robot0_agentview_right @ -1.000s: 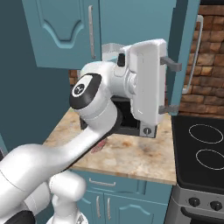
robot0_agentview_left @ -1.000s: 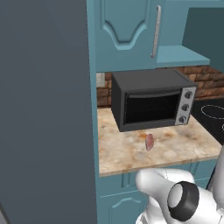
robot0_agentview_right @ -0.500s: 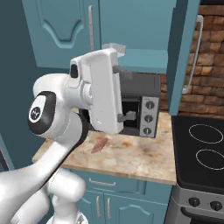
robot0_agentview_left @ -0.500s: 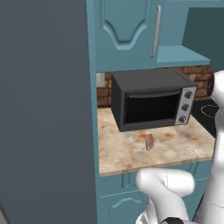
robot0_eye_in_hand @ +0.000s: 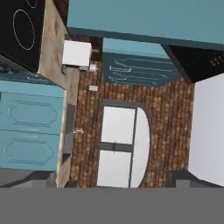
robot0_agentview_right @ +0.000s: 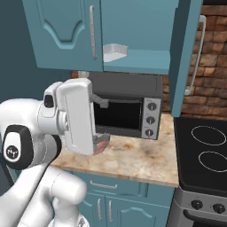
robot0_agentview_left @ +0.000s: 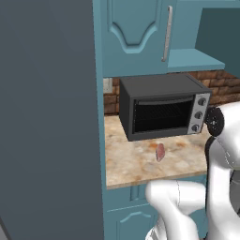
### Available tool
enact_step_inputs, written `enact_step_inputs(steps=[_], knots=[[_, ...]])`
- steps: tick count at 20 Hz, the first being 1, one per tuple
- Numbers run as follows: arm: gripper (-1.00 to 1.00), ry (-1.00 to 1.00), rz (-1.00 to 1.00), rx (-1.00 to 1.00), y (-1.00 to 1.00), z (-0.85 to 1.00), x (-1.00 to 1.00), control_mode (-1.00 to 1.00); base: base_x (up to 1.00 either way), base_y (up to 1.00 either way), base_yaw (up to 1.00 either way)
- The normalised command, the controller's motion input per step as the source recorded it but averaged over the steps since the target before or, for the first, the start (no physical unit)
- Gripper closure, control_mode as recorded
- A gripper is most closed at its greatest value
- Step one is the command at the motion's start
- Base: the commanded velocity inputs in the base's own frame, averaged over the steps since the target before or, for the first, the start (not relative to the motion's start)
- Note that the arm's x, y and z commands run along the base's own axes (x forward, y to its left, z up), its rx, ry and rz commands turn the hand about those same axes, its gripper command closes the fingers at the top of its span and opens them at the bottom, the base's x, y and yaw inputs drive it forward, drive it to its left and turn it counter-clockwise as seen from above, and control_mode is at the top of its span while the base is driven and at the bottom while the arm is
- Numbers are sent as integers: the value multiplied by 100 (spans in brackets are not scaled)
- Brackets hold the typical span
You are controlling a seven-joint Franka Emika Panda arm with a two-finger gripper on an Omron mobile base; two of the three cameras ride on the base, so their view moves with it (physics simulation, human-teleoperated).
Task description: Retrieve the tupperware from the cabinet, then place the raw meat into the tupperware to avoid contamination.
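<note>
One tupperware (robot0_agentview_right: 114,52) on cabinet (robot0_agentview_right: 133,60) shelf, one raw meat (robot0_agentview_left: 160,152) on counter (robot0_agentview_left: 136,164), tool (robot0_agentview_right: 98,128) wide open, empty.

Black microwave (robot0_agentview_left: 161,112) on speckled counter (robot0_agentview_left: 136,164)

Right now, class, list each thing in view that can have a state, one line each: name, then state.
cabinet: right door open, left door shut
tupperware: on the cabinet shelf
raw meat: lying bare on the counter
microwave: door closed
gripper: jaws open, empty
</note>
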Motion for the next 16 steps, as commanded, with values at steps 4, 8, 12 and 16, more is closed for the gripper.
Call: enact_step_inputs(steps=[4, 8, 12, 16], knots=[[-100, -3, 21, 31, 26, -32, 49, -100, 0, 0, 0], [-100, -9, 18, 39, 16, -16, 63, -100, 0, 0, 0], [-100, -19, 13, 43, 8, -7, 51, -100, 0, 0, 0], [-100, -26, 9, 44, 3, 0, 41, -100, 0, 0, 0]])
